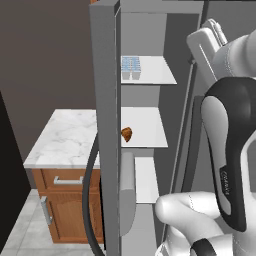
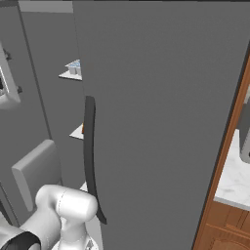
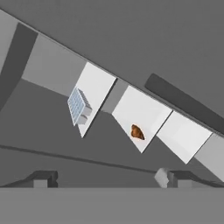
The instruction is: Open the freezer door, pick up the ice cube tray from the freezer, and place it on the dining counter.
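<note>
Freezer door [image 1: 106,125] stands swung open with its edge toward the left base camera, its long dark handle [image 1: 89,200] curving down its outer face, and the freezer [image 1: 145,35] shows three white shelves. Ice cube tray [image 1: 130,66] sits at the front left corner of the top shelf [image 1: 155,72], while a small brown item [image 1: 126,134] (too small to identify) rests at the left edge of the middle shelf [image 1: 147,127]. Gripper [image 3: 105,178] is spread wide with nothing between its fingertips [image 3: 162,176], well apart from the tray.
</note>
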